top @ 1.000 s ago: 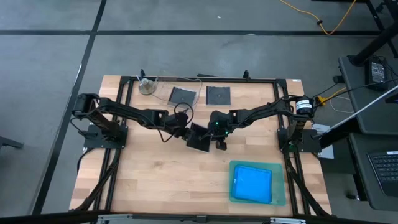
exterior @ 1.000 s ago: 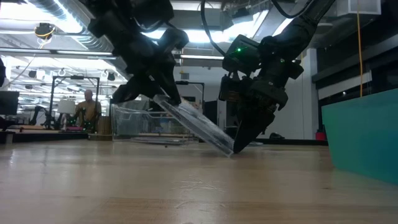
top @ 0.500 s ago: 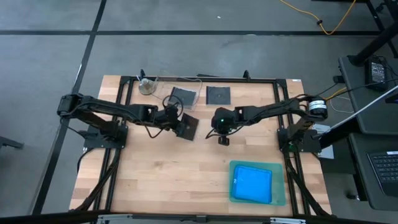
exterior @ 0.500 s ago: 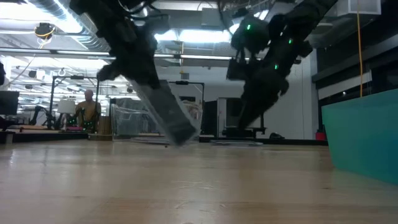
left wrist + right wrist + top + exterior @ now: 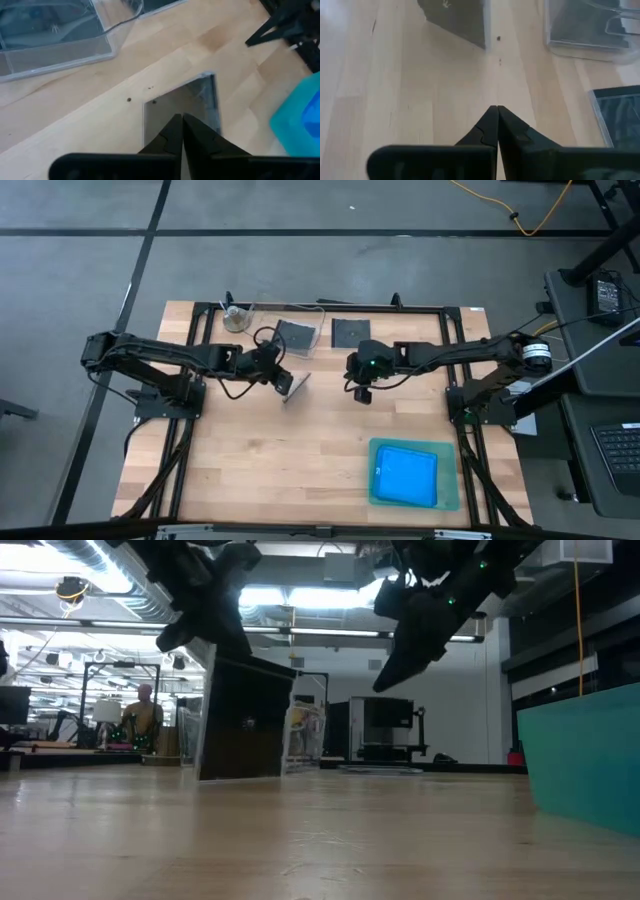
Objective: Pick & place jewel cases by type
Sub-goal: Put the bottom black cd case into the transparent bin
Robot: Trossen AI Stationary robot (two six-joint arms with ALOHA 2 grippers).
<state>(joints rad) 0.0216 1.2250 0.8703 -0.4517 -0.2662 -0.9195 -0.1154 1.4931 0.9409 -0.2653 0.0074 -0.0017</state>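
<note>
My left gripper (image 5: 280,376) is shut on a dark square jewel case (image 5: 245,720) left of the table's middle. The case hangs almost upright, its lower edge close to the wood; whether it touches, I cannot tell. My right gripper (image 5: 362,393) hangs shut and empty above the table's middle, right of the case. A second dark case (image 5: 350,332) lies flat at the far edge. A third dark case (image 5: 292,332) lies in the clear tub (image 5: 262,328). A bright blue bin (image 5: 406,475) lies in the green tray (image 5: 452,480). My left gripper pinches the dark case's upper edge (image 5: 189,104) between its two fingers. The fingers slant down from the table's left side. The case hangs below them almost upright, one flat face toward the near edge (image 5: 245,740).
The clear tub stands at the far edge, left of centre, with a small round thing (image 5: 236,319) by its left end. The green tray takes up the near right corner. Bare wood lies between the arms and the near edge. A person (image 5: 143,715) stands far behind the table.
My left gripper has gone up and toward the table's left with the dark case. The case slanted with its low corner on the table by my right gripper; now it hangs almost upright. My right gripper has risen and drawn a little toward the far edge, staying shut.
</note>
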